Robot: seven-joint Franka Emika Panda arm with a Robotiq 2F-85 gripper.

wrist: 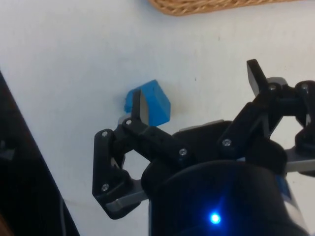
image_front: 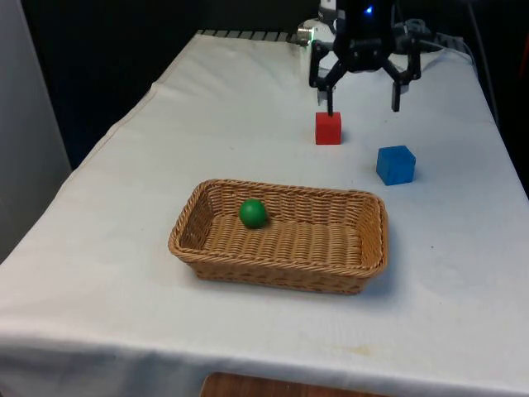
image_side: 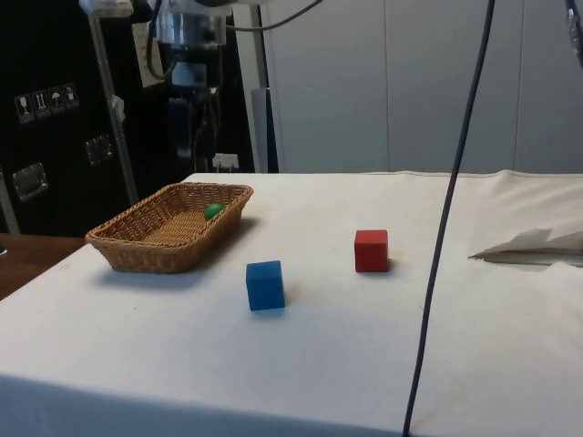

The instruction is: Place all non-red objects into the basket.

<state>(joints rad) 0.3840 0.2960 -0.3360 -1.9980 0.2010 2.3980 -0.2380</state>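
With the ball (image_front: 253, 213) already in the basket (image_front: 190, 246), your gripper (image_front: 363, 105) hangs wide and empty above the table; next, bring it down over the blue cube (image_front: 396, 165), beside the red cube (image_front: 328, 128).

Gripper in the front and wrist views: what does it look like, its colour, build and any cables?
The gripper is black, with two slim fingers on linked, angular bars joined by small silver screws. The fingertips are narrow and flat. It hangs from a round black housing. Dark cables loop off the arm above it in the side view. No markings are readable on the gripper itself.
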